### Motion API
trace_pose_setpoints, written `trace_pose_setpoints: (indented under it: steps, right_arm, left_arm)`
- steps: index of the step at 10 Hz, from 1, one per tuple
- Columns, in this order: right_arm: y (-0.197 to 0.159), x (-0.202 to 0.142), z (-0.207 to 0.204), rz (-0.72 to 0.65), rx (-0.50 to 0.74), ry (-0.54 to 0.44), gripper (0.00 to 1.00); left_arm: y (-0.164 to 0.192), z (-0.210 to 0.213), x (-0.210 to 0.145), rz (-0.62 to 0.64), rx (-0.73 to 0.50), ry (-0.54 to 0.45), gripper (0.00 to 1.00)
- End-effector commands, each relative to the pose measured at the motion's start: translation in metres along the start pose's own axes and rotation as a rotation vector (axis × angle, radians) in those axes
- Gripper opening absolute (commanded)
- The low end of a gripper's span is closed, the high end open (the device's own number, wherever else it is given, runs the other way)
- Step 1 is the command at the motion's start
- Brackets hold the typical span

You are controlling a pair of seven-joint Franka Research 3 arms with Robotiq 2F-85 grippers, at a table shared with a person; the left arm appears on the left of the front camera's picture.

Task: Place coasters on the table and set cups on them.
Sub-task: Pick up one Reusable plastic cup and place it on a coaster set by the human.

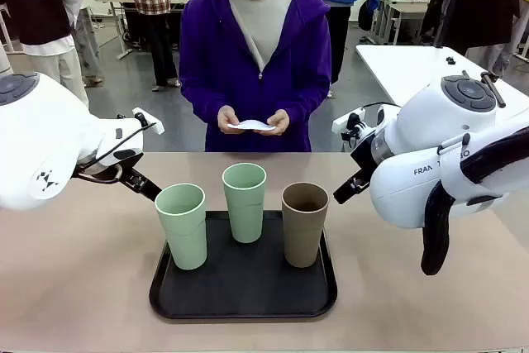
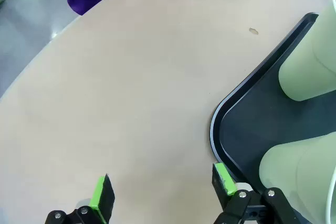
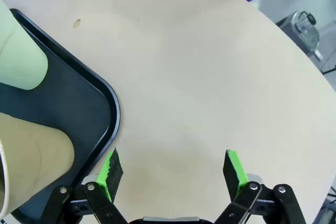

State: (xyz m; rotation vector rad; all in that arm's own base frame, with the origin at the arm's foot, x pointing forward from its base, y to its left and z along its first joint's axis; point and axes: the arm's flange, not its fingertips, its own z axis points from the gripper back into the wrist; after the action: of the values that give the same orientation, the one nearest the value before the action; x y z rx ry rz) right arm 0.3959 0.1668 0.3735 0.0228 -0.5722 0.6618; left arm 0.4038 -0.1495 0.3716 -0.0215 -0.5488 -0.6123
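Two mint green cups (image 1: 180,225) (image 1: 245,202) and a brown cup (image 1: 304,222) stand upright on a black tray (image 1: 244,295) in the middle of the beige table (image 1: 74,287). Across the table, a person holds the white coasters (image 1: 252,125) in both hands at waist height. My left gripper (image 2: 164,188) hovers open over bare tabletop, just off the tray's corner (image 2: 220,124), with a mint cup (image 2: 299,171) close to its right finger. My right gripper (image 3: 173,168) is open above the table beside the tray's other side (image 3: 102,103), near the brown cup (image 3: 31,150).
Bare tabletop lies to either side of the tray and between it and the person. A small speck (image 2: 253,31) marks the table near the tray. A white table (image 1: 413,64) and several standing people are farther back.
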Motion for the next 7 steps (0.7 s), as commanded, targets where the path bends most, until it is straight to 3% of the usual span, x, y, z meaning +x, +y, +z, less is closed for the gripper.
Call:
trace_pose_setpoints:
  steps: [1, 7]
  right_arm:
    - [0.0000, 0.0000, 0.0000, 0.000, 0.000, 0.000, 1.00]
    - [0.0000, 0.0000, 0.0000, 0.000, 0.000, 0.000, 1.00]
  left_arm:
    - [-0.0001, 0.0000, 0.0000, 0.000, 0.000, 0.000, 1.00]
    - [-0.0001, 0.0000, 0.0000, 0.000, 0.000, 0.000, 1.00]
